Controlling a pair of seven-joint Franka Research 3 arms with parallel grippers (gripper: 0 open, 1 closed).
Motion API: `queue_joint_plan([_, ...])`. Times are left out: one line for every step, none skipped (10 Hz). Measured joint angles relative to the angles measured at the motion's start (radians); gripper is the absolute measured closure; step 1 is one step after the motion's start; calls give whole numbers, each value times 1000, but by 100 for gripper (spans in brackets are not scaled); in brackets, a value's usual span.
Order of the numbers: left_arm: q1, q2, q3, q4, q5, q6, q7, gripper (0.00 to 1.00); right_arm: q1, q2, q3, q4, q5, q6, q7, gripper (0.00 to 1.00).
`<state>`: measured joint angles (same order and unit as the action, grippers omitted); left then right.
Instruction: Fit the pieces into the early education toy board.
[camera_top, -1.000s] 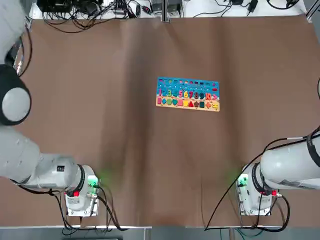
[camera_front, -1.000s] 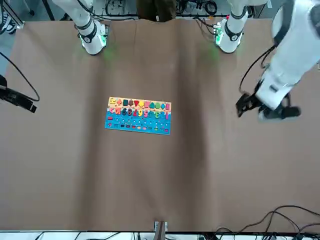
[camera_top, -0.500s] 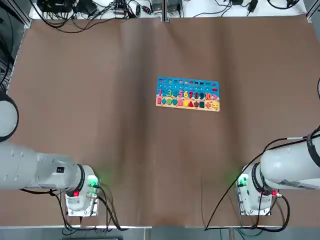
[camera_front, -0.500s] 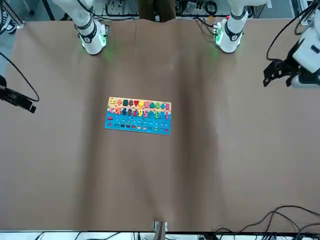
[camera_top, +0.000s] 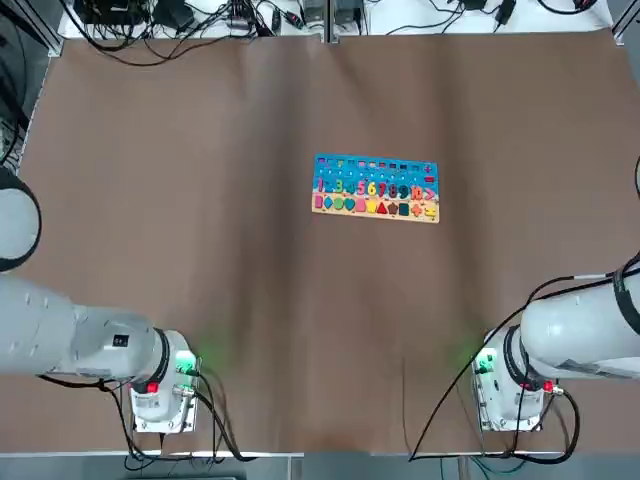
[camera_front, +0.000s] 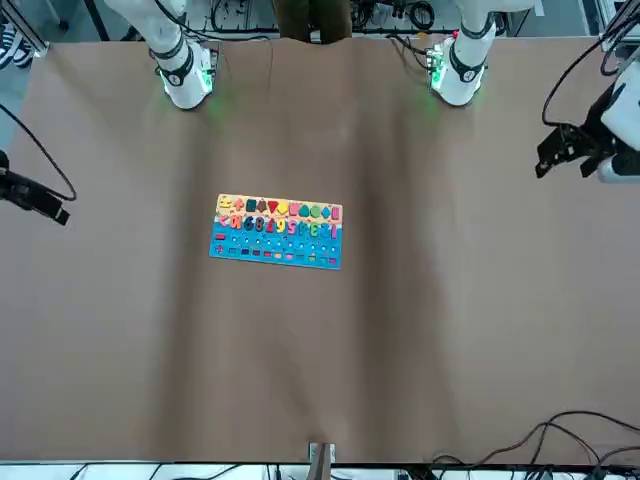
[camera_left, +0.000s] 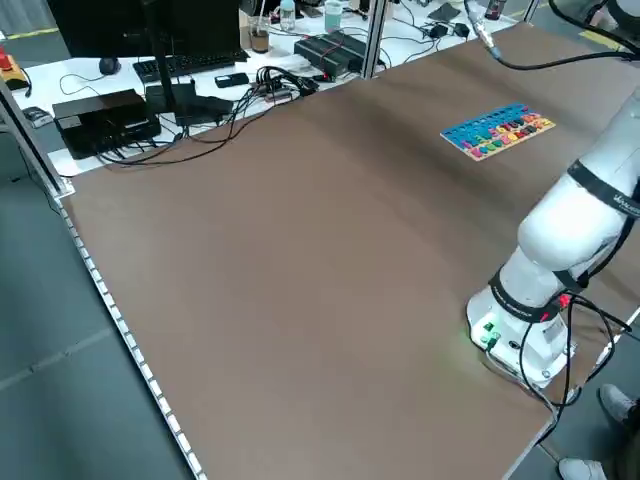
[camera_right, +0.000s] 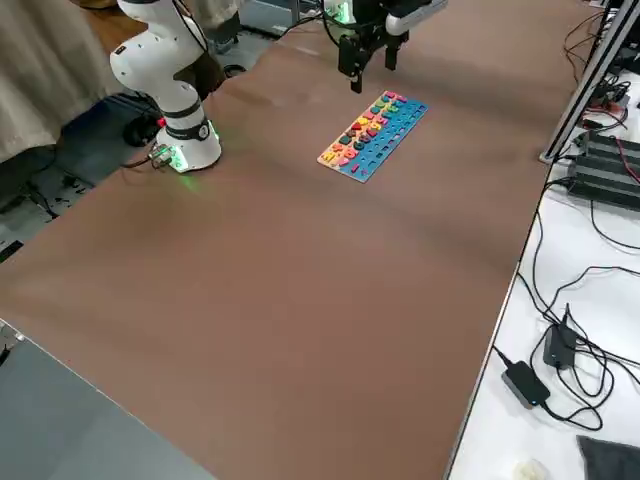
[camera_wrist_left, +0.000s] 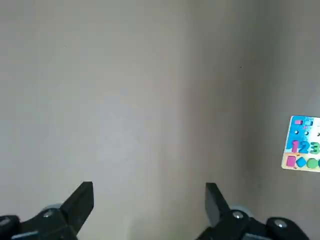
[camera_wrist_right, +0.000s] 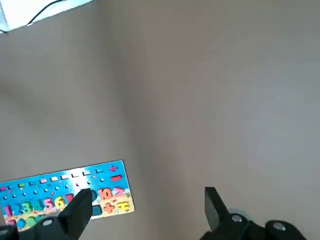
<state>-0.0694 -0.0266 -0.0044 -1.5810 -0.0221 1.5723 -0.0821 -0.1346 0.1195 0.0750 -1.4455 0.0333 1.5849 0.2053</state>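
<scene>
The early education toy board (camera_top: 376, 187) lies flat near the table's middle, blue rows on the far side and tan edge toward me; it also shows as the board (camera_front: 277, 231), (camera_right: 372, 134). Coloured numbers and shapes sit in its rows. No loose pieces show on the cloth. My left gripper (camera_front: 565, 165) hangs open and empty high over the table's left edge, far from the board; its wrist view shows the gripper (camera_wrist_left: 147, 197) over bare cloth. My right gripper (camera_wrist_right: 146, 205) is open and empty, raised off to the board's right.
A brown cloth covers the table (camera_top: 200, 250). Both arm bases, left (camera_top: 160, 385) and right (camera_top: 510, 385), stand at the near edge. Cables and electronics (camera_top: 180, 15) line the far edge, and a side desk with keyboard (camera_left: 190, 65) stands beyond the table.
My left arm has swung outward from over the table to its left edge, gripper staying open. The board and the right arm have not moved.
</scene>
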Motion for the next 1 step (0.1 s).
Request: queue_joint_plan([0, 1, 0, 1, 0, 0, 11, 1, 0, 0, -1, 0, 0, 0, -19, 1])
